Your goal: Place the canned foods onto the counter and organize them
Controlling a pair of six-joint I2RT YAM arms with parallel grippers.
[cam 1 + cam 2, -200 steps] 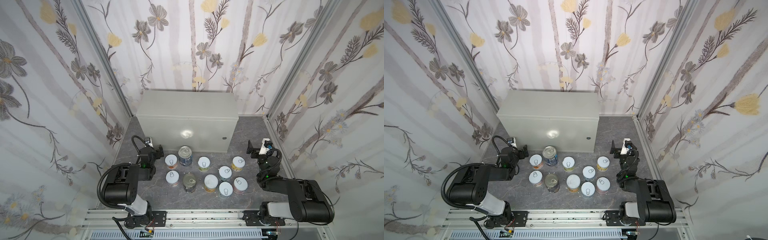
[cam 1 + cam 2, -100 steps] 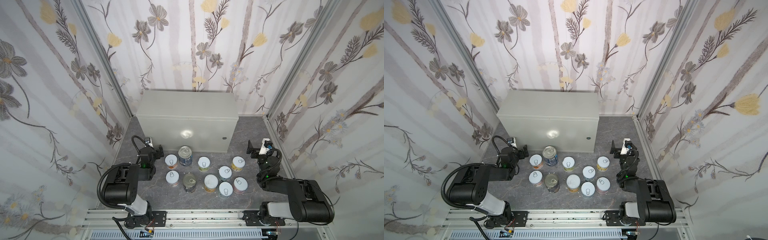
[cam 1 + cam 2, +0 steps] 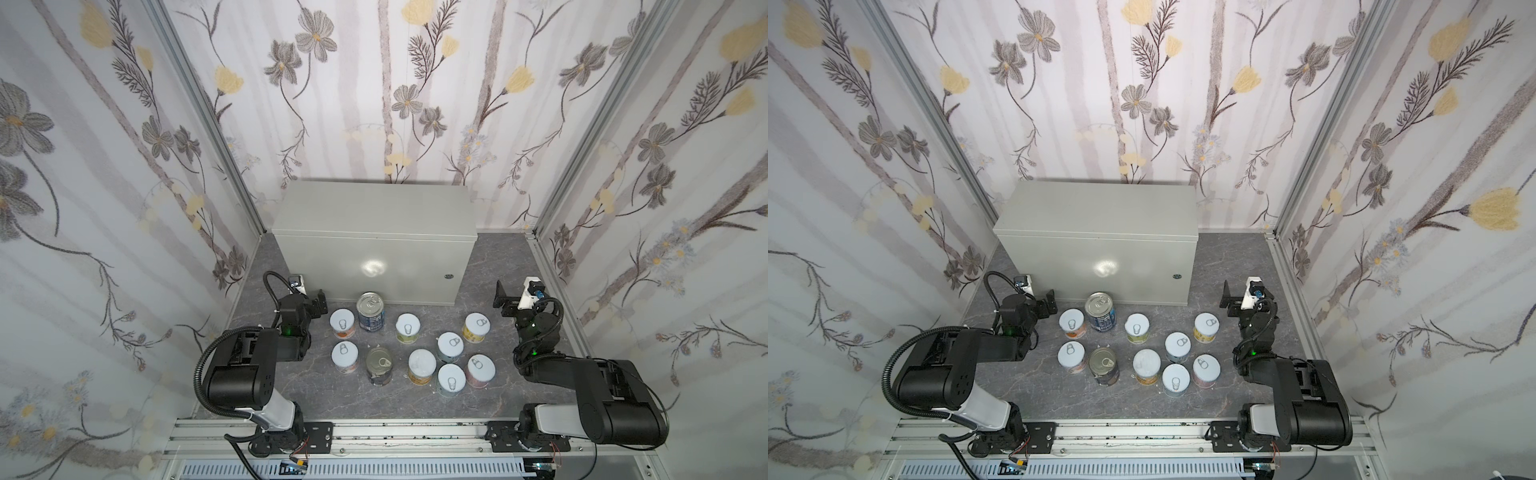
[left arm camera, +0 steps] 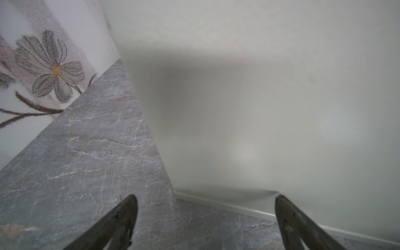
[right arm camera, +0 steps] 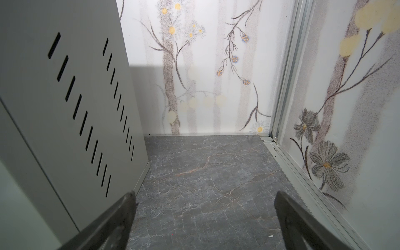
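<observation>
The canned foods stand upright on the dark marbled floor in front of the counter (image 3: 374, 208) (image 3: 1096, 208), whose flat top is bare. Two taller cans, one dark-blue and one grey, stand among several short white-lidded cans (image 3: 450, 347) (image 3: 1177, 345). My left gripper (image 3: 313, 300) (image 3: 1045, 302) is open and low by the counter's left front corner, beside a short can (image 3: 342, 324). My right gripper (image 3: 511, 297) (image 3: 1235, 296) is open by the counter's right front corner. In the wrist views both grippers (image 4: 205, 201) (image 5: 204, 199) hold nothing, and no can shows there.
Floral-papered walls (image 3: 124, 208) close in the left, right and back. An aluminium rail (image 3: 374, 432) carrying both arm bases runs along the front. Bare marbled floor (image 5: 205, 173) lies right of the counter's slotted side (image 5: 65, 108), and a narrower strip (image 4: 86, 151) lies left.
</observation>
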